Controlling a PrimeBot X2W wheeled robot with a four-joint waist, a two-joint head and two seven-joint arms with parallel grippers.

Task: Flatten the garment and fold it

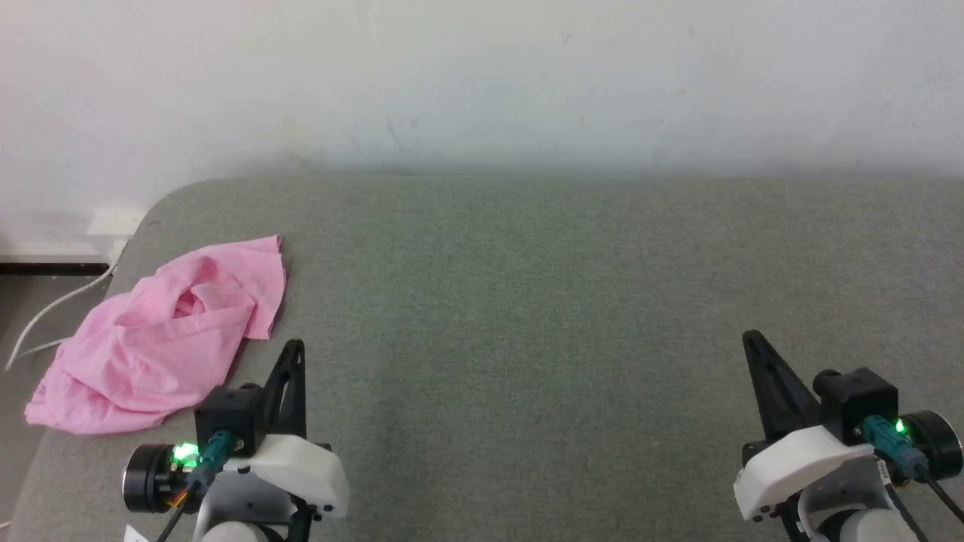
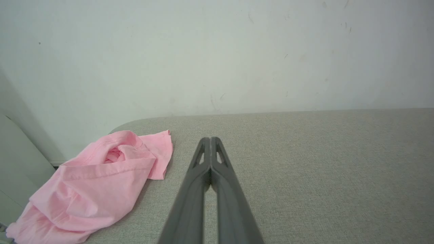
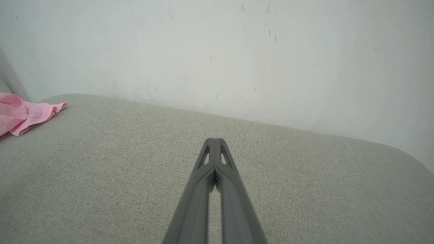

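The garment (image 1: 162,335) is seen heaped on the padded surface (image 1: 527,301), at its left side, with the heap's left end brought right up to the surface's left edge. The left gripper (image 1: 295,348) is held over the near left of the surface, just right of the garment's near end and apart from it, fingers pointed toward the far side. The right gripper (image 1: 751,339) is held at the near right, well apart from the garment. Behind the surface's far edge a wall (image 1: 482,75) is seen. Left of the surface, past the garment, a cable (image 1: 53,316) is laid along the floor.
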